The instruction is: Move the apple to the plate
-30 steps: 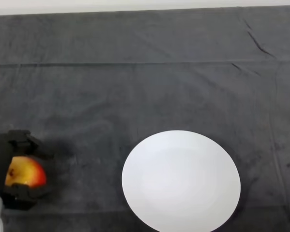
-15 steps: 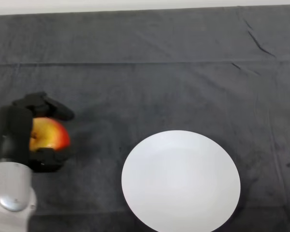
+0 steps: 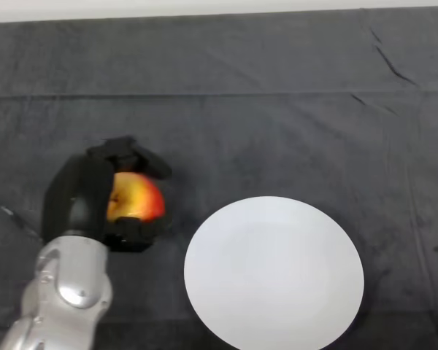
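Observation:
A red and yellow apple (image 3: pixel 136 197) is held in my black left hand (image 3: pixel 80 195), whose fingers and thumb curl round it from above and below. The hand holds the apple over the dark cloth, just left of the white plate (image 3: pixel 274 273). The plate lies at the lower middle of the table with nothing on it. My silver-grey forearm (image 3: pixel 66 295) comes in from the lower left.
The dark cloth (image 3: pixel 241 109) covers the whole table, with a few creases at the far right. A pale strip runs along the table's far edge (image 3: pixel 204 7).
My left hand has moved up and to the right with the apple in it, from the left edge to just beside the plate. The plate has not moved.

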Tool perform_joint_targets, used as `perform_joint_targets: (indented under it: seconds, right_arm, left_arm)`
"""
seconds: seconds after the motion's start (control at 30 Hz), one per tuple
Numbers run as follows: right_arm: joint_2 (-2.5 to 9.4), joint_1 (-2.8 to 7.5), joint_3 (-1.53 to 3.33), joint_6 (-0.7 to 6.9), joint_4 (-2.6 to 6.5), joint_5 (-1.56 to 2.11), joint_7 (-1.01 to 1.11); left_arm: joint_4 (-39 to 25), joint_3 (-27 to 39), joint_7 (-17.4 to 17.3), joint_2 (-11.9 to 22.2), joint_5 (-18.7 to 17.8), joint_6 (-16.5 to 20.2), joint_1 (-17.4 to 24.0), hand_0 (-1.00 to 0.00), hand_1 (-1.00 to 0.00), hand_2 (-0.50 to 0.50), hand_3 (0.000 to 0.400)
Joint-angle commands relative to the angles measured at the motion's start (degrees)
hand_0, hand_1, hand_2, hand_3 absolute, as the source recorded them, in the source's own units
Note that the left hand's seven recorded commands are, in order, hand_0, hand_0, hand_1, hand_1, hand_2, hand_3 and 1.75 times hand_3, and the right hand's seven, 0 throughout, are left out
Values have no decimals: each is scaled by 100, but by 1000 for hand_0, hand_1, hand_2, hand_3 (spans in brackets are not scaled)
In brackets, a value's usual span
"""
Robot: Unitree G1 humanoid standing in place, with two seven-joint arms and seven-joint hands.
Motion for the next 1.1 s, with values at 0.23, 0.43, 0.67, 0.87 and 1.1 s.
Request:
perform_joint_targets:
  seconds: [0.23, 0.43, 0.67, 0.87, 1.1]
  right_arm:
    - [-59, 26, -101, -35, -20, 87, 2]
    - [-56, 29, -100, -35, -26, 87, 0]
    - [-53, 31, -99, -34, -34, 88, -4]
    - [-50, 33, -98, -34, -40, 88, -6]
    - [-50, 34, -97, -33, -43, 88, -8]
  left_arm:
    - [467, -497, 146, -139, -281, -384, -249, -1000, -1000, 0, 400]
    - [677, -698, 183, -201, -637, -708, -334, -1000, -1000, 0, 400]
    - [900, -910, 270, -280, -1114, -1091, -414, -1000, -1000, 0, 400]
    - [1205, -1202, 423, -343, -1475, -1419, -535, -1000, -1000, 0, 400]
    - [1285, -1660, 618, -365, -1729, -1438, -724, -1000, -1000, 0, 400]
